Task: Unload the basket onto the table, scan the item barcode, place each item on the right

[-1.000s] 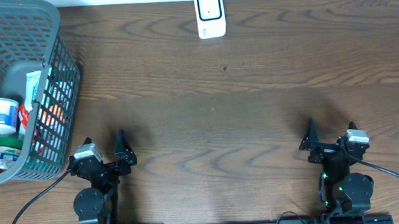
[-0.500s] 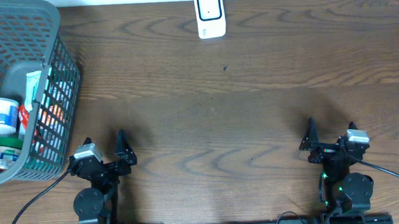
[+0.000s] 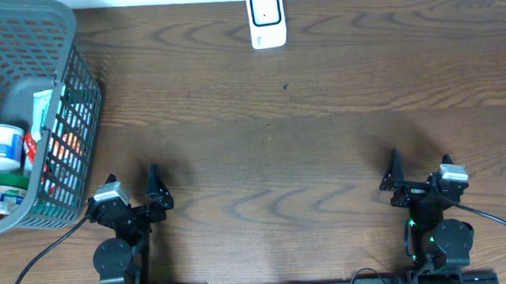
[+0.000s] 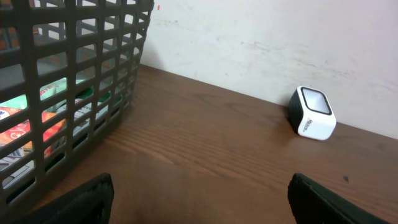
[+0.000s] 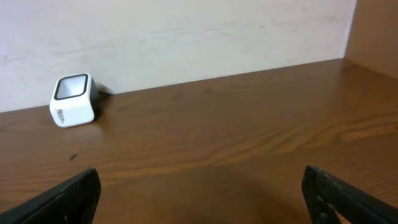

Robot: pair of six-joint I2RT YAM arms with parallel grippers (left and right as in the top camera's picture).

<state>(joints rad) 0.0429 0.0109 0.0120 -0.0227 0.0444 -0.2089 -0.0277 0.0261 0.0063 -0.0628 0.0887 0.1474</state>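
Observation:
A white barcode scanner (image 3: 266, 18) stands at the table's far edge, near the middle; both wrist views show it too (image 4: 313, 113) (image 5: 73, 101). The items lie in a grey mesh basket (image 3: 68, 21) at the far left: a white jar with a blue label (image 3: 0, 146), a green-lidded tub (image 3: 5, 194), a slim white box (image 3: 43, 111) and orange packets (image 4: 22, 134). My left gripper (image 3: 132, 186) (image 4: 200, 183) rests open at the near left, just right of the basket, holding nothing. Over bare wood at the near right, my right gripper (image 3: 420, 169) (image 5: 200, 177) is open and empty.
The basket wall (image 4: 93, 62) rises close on the left of my left gripper. A pale wall runs behind the table's far edge. Brown wood stretches between the grippers and the scanner. Cables trail from both grippers' wrists back to the front edge.

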